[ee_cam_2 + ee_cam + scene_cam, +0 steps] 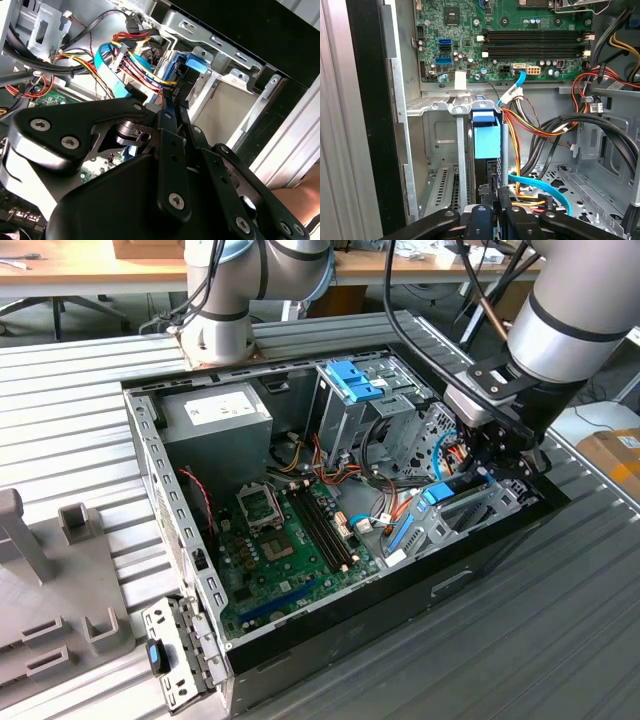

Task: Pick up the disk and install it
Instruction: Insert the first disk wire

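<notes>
We judge the install step under way: the disk [486,142] stands on edge in the grey drive bay [440,145] beside the motherboard [290,540]. The gripper [492,200] is nearly closed, fingers pinching the disk's end. Bay walls sit tight to either side and cables [540,127] crowd close, so seating calls for a straight push.

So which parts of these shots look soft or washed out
In the second wrist view the tool looms close and soft, and the case wall is washed bright; in the first wrist view the motherboard is crisp; the exterior view is evenly lit.
</notes>
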Robot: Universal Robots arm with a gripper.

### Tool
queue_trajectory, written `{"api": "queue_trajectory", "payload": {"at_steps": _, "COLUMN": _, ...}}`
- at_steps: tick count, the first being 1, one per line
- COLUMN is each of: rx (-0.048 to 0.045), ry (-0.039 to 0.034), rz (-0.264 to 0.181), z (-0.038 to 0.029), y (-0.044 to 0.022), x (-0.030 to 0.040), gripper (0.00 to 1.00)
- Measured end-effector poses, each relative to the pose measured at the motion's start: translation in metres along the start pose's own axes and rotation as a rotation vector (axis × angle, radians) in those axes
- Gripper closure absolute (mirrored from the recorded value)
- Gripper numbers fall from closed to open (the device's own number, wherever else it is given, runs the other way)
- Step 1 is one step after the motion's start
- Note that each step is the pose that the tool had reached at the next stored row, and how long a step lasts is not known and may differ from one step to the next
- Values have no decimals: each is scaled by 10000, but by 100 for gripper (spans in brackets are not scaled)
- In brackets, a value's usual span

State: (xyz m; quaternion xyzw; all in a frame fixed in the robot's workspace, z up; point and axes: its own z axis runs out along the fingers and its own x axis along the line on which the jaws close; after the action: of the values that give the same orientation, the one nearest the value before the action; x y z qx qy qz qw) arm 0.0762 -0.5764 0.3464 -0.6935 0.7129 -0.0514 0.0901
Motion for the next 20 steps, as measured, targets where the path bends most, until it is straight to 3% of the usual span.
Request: {"api": "queue_trajectory", "payload": {"at_steps": 20, "rx": 0, "ry": 0, "rz": 2, "z": 55, "y": -24, "x": -10, "gripper": 84}}
